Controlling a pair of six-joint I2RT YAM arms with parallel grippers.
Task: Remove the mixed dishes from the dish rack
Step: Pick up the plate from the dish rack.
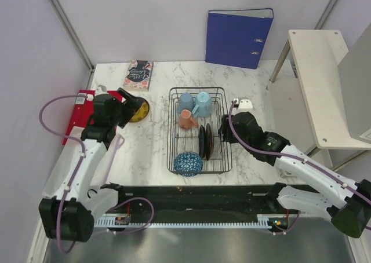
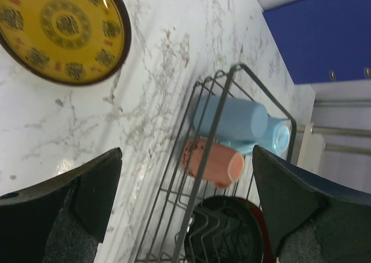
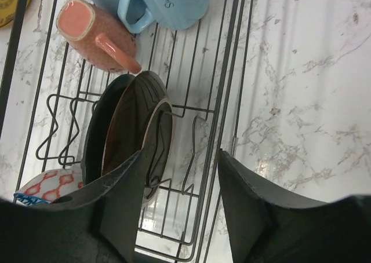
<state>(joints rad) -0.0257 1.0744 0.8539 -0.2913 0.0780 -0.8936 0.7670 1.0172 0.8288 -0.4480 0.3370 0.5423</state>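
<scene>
The black wire dish rack [image 1: 197, 89] holds two blue mugs [image 1: 195, 102], a salmon cup [image 1: 187, 119], upright black and dark brown dishes [image 1: 205, 141] and a blue net-patterned bowl [image 1: 189, 163]. The yellow-and-red plate [image 1: 139, 110] lies flat on the table left of the rack. My left gripper [image 1: 132, 105] is open and empty above the plate [image 2: 64, 31]. My right gripper [image 1: 222, 134] is open and empty, straddling the rack's right rim [image 3: 229, 118] beside the upright dishes [image 3: 136, 130]. The salmon cup [image 3: 95, 28] stands upside down.
A book [image 1: 138, 75] lies at the back left and a blue binder [image 1: 239, 37] stands against the back wall. A red flat object [image 1: 78, 109] lies at the left table edge. A small white part of my right arm shows right of the rack. A white side table [image 1: 322, 83] stands at right.
</scene>
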